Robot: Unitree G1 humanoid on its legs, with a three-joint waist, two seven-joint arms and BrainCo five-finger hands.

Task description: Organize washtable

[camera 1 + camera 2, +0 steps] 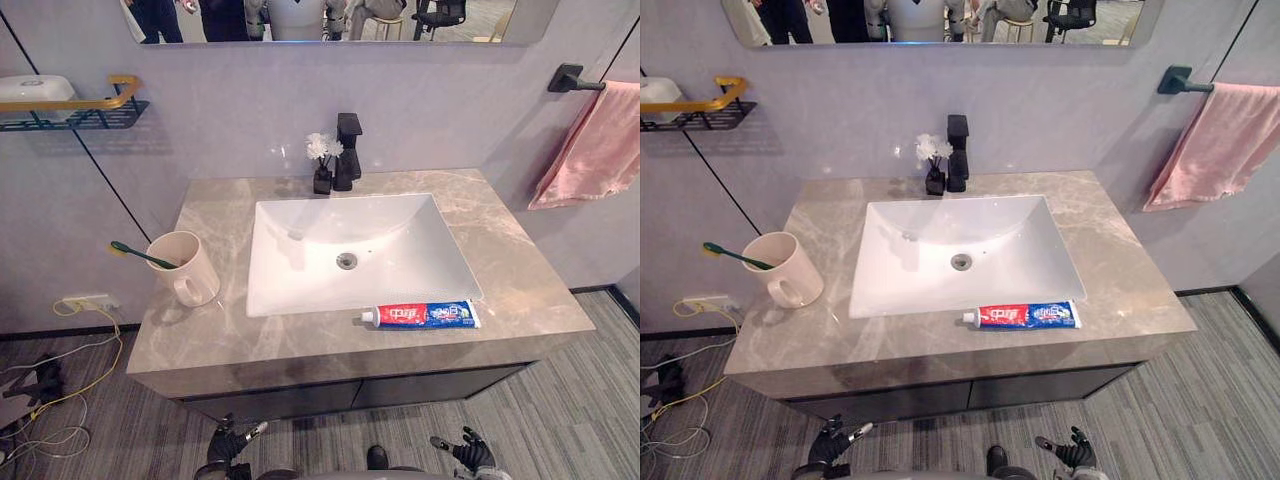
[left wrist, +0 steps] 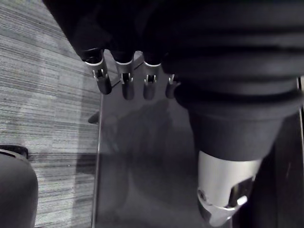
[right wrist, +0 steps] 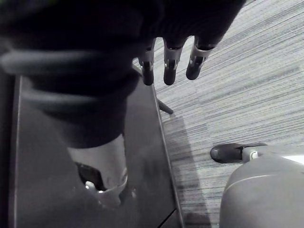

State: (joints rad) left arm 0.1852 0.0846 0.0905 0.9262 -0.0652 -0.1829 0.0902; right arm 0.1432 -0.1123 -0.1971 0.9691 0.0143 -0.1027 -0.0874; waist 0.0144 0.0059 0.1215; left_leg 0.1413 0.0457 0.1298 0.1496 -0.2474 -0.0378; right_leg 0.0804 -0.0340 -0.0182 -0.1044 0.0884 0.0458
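Toothbrush (image 1: pixel 141 254) end hidden in cup (image 1: pixel 188 270); towel (image 1: pixel 598 142) cut by edge.

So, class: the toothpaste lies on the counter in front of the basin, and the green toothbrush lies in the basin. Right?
No. The toothbrush stands in the cup, as the left eye view shows; the toothpaste is as stated.

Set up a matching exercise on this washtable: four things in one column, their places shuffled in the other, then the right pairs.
1. toothpaste tube
2. toothbrush
3. towel
4. flower vase

A. hangs from the wall bar
B. beside the faucet
C. lies in front of the basin
D. rests in the cup

Pairs: 1-C, 2-D, 3-A, 4-B
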